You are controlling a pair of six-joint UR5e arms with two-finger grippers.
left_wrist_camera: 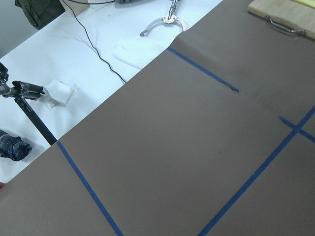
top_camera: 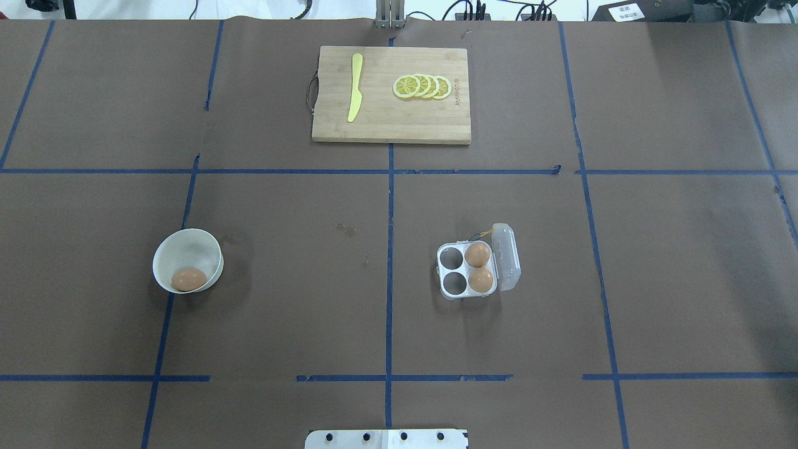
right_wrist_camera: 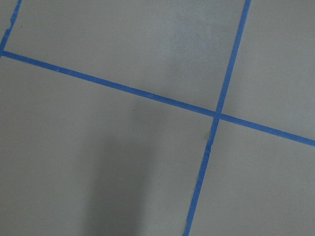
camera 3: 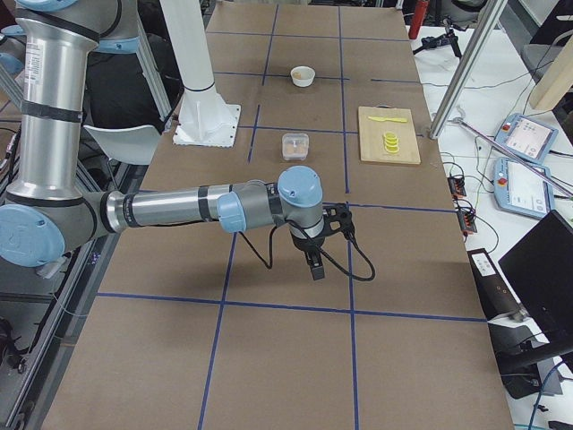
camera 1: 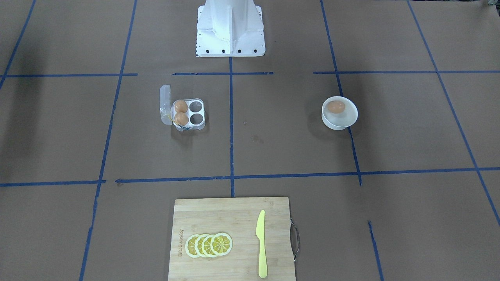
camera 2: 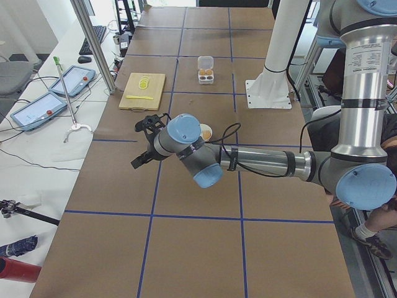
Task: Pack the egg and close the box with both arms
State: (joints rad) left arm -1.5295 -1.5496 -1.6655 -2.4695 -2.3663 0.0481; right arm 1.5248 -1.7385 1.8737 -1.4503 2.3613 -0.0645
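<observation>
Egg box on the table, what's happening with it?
Nothing is being handled right now. The clear box sits open with two eggs in the cells by its lid and two cells empty. A third egg lies in the white bowl. The left arm and right arm hover over bare table, away from both.

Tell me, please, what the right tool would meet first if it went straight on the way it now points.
The right tool points down, so probably the brown table near a blue tape crossing; its wrist view shows nothing else ahead.
</observation>
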